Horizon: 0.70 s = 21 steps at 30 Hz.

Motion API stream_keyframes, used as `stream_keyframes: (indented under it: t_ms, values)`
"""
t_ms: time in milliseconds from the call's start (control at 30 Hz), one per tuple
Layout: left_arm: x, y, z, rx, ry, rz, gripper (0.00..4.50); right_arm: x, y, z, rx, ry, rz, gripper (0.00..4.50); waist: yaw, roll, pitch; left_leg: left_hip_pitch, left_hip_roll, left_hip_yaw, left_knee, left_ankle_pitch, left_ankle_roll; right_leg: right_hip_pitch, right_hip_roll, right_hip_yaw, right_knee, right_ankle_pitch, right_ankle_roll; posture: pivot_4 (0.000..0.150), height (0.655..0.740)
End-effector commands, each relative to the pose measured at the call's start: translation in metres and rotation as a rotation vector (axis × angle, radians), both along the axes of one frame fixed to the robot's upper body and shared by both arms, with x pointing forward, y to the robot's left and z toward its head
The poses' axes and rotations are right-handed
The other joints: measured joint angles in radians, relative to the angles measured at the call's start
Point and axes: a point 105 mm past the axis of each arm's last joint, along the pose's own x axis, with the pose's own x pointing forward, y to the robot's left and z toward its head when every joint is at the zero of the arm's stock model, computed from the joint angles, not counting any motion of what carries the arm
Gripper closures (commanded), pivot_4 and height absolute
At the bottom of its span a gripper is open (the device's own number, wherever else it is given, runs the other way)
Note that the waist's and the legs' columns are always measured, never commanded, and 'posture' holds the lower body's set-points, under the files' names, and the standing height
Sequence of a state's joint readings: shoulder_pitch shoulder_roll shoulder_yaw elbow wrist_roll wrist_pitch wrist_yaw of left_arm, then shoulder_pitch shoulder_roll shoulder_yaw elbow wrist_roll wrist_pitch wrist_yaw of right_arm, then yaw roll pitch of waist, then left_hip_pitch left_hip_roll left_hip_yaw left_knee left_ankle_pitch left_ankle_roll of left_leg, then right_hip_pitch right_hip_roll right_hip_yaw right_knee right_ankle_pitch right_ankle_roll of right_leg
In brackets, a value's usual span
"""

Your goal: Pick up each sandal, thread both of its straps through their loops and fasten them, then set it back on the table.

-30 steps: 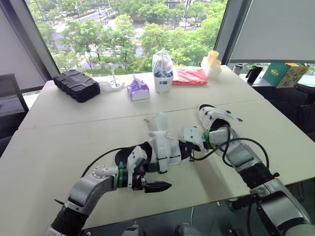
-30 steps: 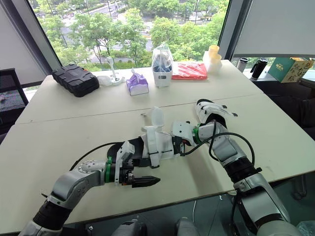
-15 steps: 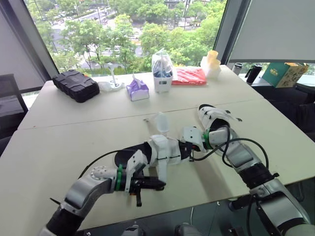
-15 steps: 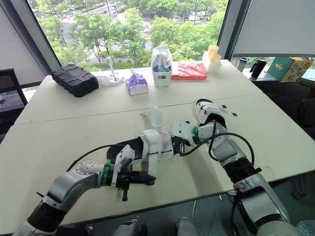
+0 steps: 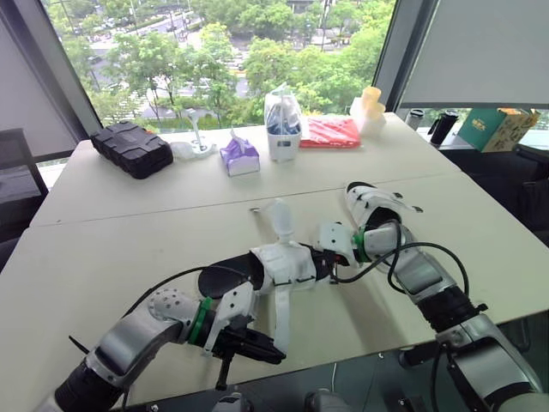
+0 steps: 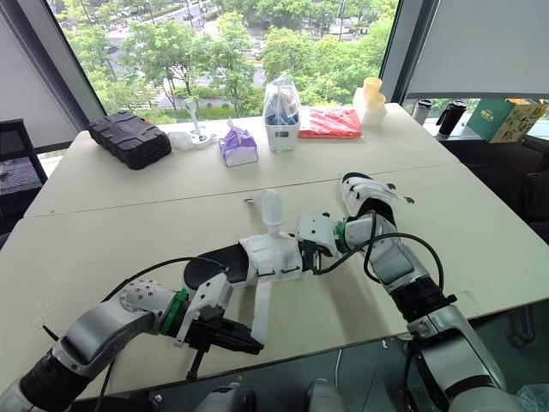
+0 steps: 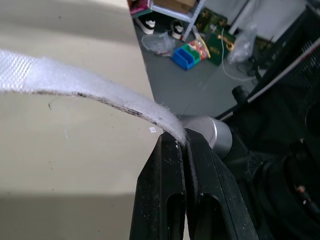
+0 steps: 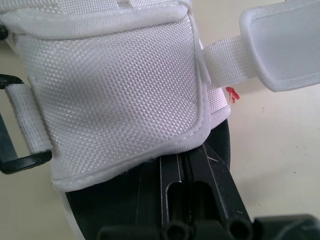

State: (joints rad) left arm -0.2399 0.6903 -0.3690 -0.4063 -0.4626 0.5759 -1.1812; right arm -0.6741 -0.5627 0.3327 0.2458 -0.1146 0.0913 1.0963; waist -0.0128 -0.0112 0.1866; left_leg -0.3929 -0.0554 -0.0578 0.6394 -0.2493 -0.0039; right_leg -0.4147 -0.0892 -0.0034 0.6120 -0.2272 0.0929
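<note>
Left gripper (image 7: pixel 183 145) pinched strap (image 7: pixel 75 85) end near table (image 5: pixel 103 249) edge; right gripper (image 8: pixel 182 159) shut, tips under sandal's white upper. Far: tissue box (image 5: pixel 243 161), tissue (image 5: pixel 237 141) sticking out.

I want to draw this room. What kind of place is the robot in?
Probably an upstairs office or lab: tall glass windows look down on treetops, and big pale tables hold a ridged black plastic case and a purple tissue box.

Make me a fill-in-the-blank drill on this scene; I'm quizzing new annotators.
The left gripper has its jaws shut on the near sandal's white ___.
The second sandal lies on the robot's ___ side of it.
The tissue box on the far table is ___.
Missing: strap, right, purple.
</note>
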Motion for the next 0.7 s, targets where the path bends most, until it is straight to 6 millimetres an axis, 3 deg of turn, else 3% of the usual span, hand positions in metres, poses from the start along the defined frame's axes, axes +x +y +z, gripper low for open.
stream_keyframes:
  t_ms: [33, 433, 700]
  values:
    - [-0.007, -0.006, 0.011, -0.034, -0.072, -0.078, 4.47, -0.002, -0.003, -0.009, -0.031, 0.022, -0.007, 4.5, 0.0, 0.0, 0.0, 0.0, 0.0, 0.0, 0.0, 0.0, 0.0, 0.0, 0.0, 0.0, 0.0, 0.0, 0.0, 0.15, 0.74]
    - [0.053, 0.015, 0.034, -0.016, -0.206, 0.0, 4.47, 0.005, 0.0, -0.006, -0.03, -0.004, -0.004, 4.5, -0.001, 0.0, 0.0, 0.0, 0.0, 0.0, 0.001, 0.0, 0.0, 0.0, 0.002, -0.001, 0.001, 0.0, 0.0, 0.15, 0.74]
    - [0.077, 0.031, 0.074, -0.108, -0.153, 0.007, 4.47, 0.008, -0.001, -0.005, -0.032, -0.017, -0.004, 4.5, -0.002, 0.0, 0.0, 0.0, 0.0, 0.001, 0.003, 0.0, 0.0, 0.001, 0.004, -0.001, 0.002, 0.0, 0.001, 0.15, 0.74]
